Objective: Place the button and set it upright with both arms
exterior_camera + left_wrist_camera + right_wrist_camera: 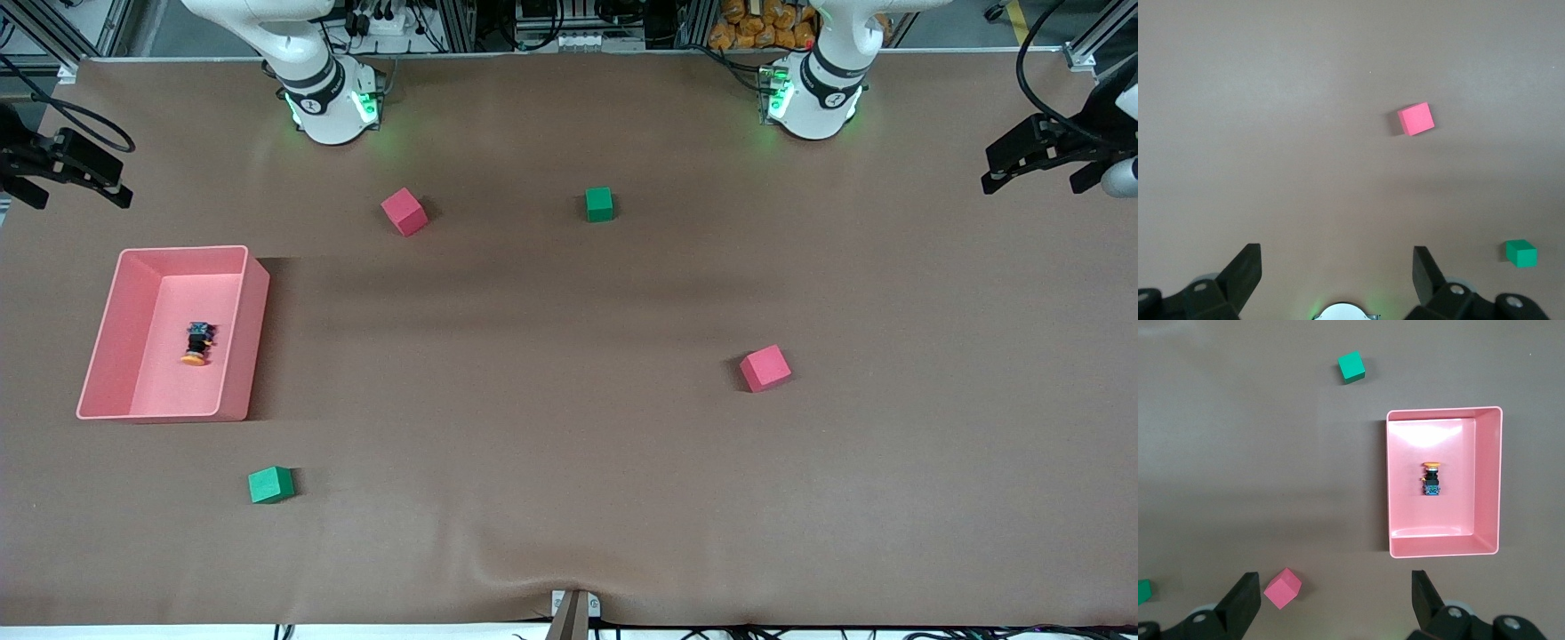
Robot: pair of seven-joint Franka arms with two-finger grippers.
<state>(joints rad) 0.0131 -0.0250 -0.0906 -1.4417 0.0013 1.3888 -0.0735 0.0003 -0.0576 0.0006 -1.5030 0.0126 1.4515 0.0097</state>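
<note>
The button (pixel 197 343) lies on its side in the pink bin (pixel 182 252), orange cap toward the front camera and bluish end toward the robots. In the right wrist view the button (pixel 1430 479) rests on the floor of the bin (pixel 1445 411). My right gripper (pixel 67 169) hangs high over the table edge at the right arm's end; it is open and empty (pixel 1336 583). My left gripper (pixel 1036 156) hangs high over the left arm's end of the table; it is open and empty (pixel 1337 257).
A red cube (pixel 404 212) and a green cube (pixel 599 204) lie near the robots' bases. Another red cube (pixel 765 368) lies toward the left arm's end. Another green cube (pixel 270 484) lies nearer the front camera than the bin.
</note>
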